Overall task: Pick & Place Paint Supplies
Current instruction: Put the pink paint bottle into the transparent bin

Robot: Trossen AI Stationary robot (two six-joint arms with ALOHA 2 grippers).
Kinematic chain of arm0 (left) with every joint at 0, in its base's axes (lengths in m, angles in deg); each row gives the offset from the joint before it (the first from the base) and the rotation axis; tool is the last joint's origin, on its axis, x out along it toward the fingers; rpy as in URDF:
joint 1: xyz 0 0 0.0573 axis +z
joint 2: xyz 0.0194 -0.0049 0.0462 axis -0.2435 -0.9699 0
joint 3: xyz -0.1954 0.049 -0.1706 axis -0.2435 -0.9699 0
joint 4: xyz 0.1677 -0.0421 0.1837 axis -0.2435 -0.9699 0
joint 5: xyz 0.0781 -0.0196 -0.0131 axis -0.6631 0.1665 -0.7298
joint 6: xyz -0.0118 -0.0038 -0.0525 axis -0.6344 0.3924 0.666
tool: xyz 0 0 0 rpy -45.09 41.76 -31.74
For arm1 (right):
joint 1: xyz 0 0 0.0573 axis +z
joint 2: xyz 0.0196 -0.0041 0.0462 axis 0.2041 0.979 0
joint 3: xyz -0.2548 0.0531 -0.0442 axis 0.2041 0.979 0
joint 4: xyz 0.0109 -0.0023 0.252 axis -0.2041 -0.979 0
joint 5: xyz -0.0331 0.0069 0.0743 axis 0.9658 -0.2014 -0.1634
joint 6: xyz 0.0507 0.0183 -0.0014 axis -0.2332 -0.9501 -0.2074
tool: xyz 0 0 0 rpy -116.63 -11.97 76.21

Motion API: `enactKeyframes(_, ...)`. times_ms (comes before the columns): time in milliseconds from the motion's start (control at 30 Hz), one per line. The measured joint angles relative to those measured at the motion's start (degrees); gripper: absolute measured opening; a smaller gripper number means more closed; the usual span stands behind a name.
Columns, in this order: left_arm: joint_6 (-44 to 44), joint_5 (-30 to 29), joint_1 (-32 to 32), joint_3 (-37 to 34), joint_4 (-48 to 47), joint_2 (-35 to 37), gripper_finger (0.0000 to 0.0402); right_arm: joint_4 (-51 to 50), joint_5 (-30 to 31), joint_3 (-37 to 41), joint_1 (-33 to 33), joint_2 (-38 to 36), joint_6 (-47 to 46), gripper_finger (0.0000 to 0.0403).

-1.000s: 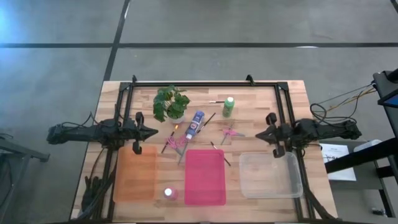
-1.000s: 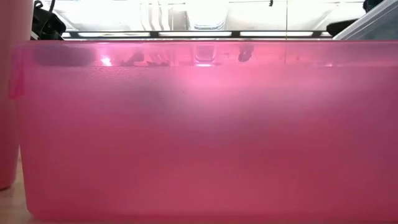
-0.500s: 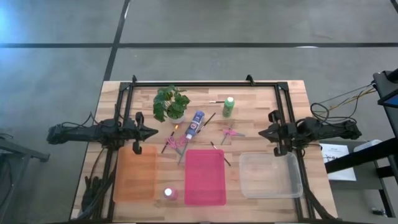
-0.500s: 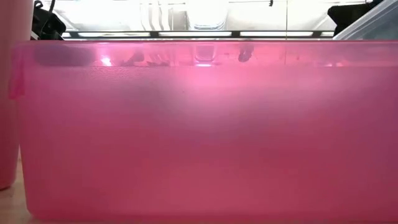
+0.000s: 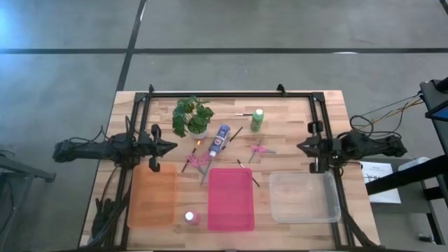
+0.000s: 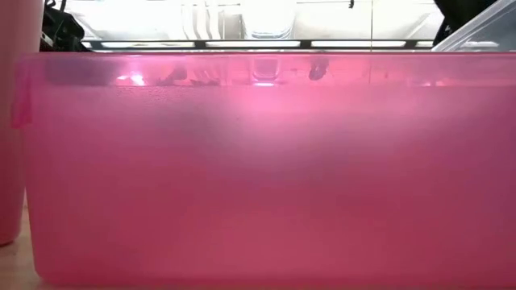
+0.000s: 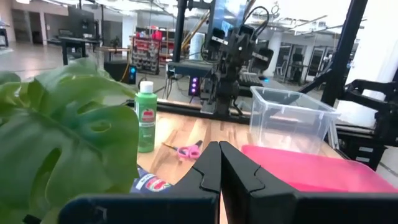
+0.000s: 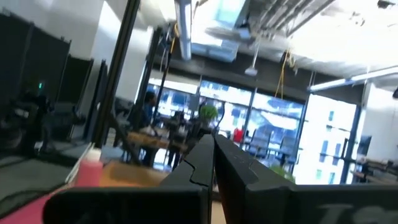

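Observation:
The paint supplies lie mid-table. A green bottle (image 5: 257,119) stands at the far side and a blue-and-white bottle (image 5: 221,138) lies beside it. There are two pink scissors (image 5: 260,148) (image 5: 198,161) and thin dark brushes (image 5: 248,175). A pink-red bottle (image 5: 189,217) stands near the front edge. My left gripper (image 5: 171,147) is shut and empty at the table's left, pointing level toward the middle. In its wrist view the shut tips (image 7: 219,146) face the green bottle (image 7: 146,118) and the scissors (image 7: 188,151). My right gripper (image 5: 299,146) is shut and empty at the right, tipped upward (image 8: 213,140).
A leafy potted plant (image 5: 192,115) stands at the far left of the supplies. An orange tray (image 5: 152,196), a pink bin (image 5: 231,199) and a clear bin (image 5: 304,197) line the near side. The pink bin's wall (image 6: 258,161) fills the low view. A black frame (image 5: 231,93) rims the table.
My right gripper has tipped upward and rolled at the wrist. Its tip has drawn back a little toward the table's right edge. It has stayed shut. Nothing on the table has moved.

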Motion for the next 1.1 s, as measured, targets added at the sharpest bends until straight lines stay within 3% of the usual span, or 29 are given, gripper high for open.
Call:
enactKeyframes(233, -13.17, 0.66, -0.02, 0.00, 0.77, 0.00, 0.0027, 2.47, 0.03, 0.00, 0.00, 0.00, -0.24, 0.0009)
enactKeyframes(433, -14.08, 7.80, -0.11, 0.02, 3.16, 0.00, 0.0125, 2.42, -0.11, -0.04, 0.00, 0.04, -1.02, 0.0009)
enactKeyframes(600, -13.44, 8.95, -1.56, 0.04, 6.74, 0.00, 0.0193, -0.09, -2.06, -1.62, 0.02, 0.04, -0.35, 0.0014)
enactKeyframes(800, -15.72, 9.97, -6.15, 0.37, 16.25, 0.00, 0.0219, -3.00, -2.21, -3.68, 0.02, 2.36, -0.30, 0.0095)
enactKeyframes(1000, -17.06, 9.83, -12.45, 4.84, 16.14, -2.20, 0.0219, -3.19, -1.76, -5.86, 0.02, 7.24, -2.66, 0.0196)
enactKeyframes(1100, -16.46, 5.87, -16.01, 8.69, 15.21, -7.15, 0.0220, -3.37, -1.70, -7.16, 0.02, 10.23, -3.02, 0.0228)
